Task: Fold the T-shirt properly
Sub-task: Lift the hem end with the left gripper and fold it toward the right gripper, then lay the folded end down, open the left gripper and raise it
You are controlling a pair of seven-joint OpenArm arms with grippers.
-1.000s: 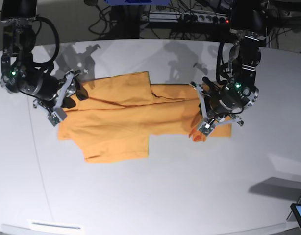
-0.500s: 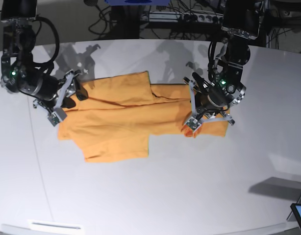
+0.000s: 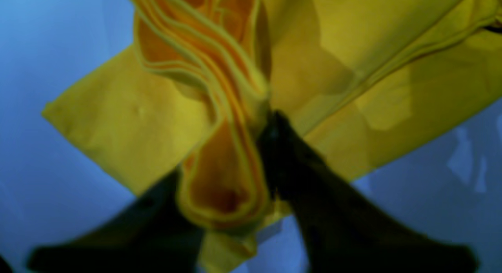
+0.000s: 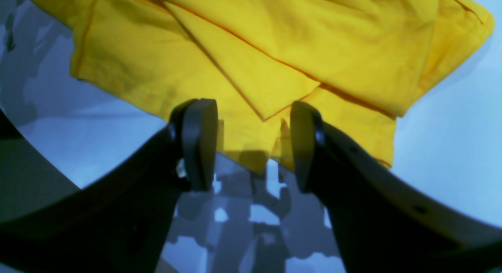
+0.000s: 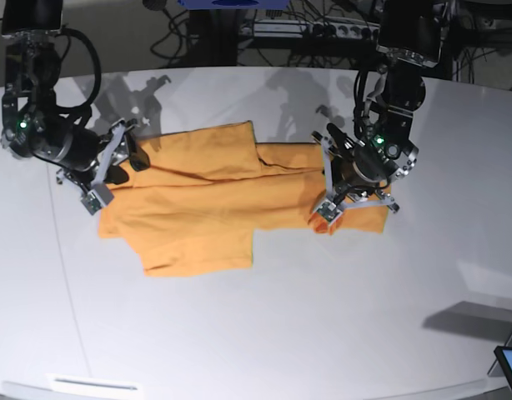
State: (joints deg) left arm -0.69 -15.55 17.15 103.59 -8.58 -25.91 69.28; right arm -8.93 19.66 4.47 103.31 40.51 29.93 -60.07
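1. The large orange-yellow cloth T-shirt (image 5: 214,196) lies partly folded across the middle of the white round tabletop (image 5: 264,333).
2. At centre right, the left gripper (image 3: 235,175) has a bunched fold of the shirt between its jaws; whether it clamps the fold, I cannot tell.
3. At upper left, the right gripper (image 4: 253,143) is released, its jaws apart at the shirt's edge.

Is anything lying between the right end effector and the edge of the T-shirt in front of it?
Nothing visible. The right end effector stands open at the T-shirt's edge, only bare table around it. The left end effector already has bunched cloth between its fingers.
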